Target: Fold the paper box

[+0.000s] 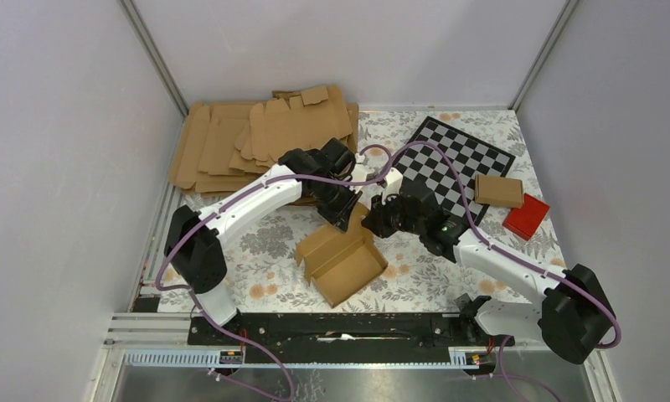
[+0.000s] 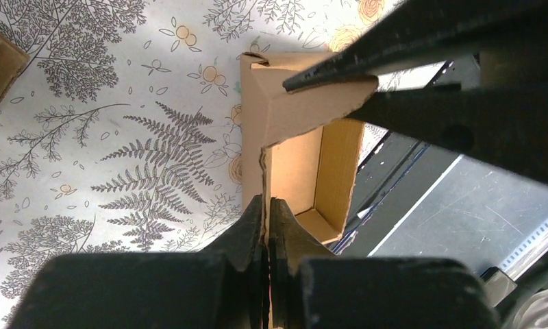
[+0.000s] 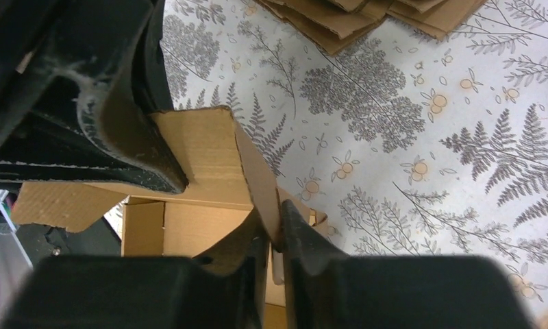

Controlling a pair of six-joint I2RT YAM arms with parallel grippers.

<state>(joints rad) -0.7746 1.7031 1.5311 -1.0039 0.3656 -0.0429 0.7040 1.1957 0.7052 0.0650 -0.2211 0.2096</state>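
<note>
Floral-print surface (image 1: pixel 265 239), centre: paper box (image 1: pixel 348 266), partly folded, walls raised. Left hand (image 2: pixel 266 209) clenched on its wall edge at 12 o'clock. Right hand (image 3: pixel 277 229) clenched on a flap at 1 o'clock. Stack of card sheets (image 1: pixel 231 146) at 11 o'clock of the surface.

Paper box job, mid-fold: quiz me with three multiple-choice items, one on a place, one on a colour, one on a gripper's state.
1. The stack of flat cardboard sheets lies: A) at the far left B) at the near right C) between the arm bases.
2. The small block beside the chessboard is: A) blue B) green C) red.
3. The left gripper is: A) open in the air B) shut on a flap of the paper box C) holding the block.

Answers: 1 A, the top view shows it at the back left. 2 C, it is plainly red. 3 B, its wrist view shows it pinching the cardboard edge.
</note>
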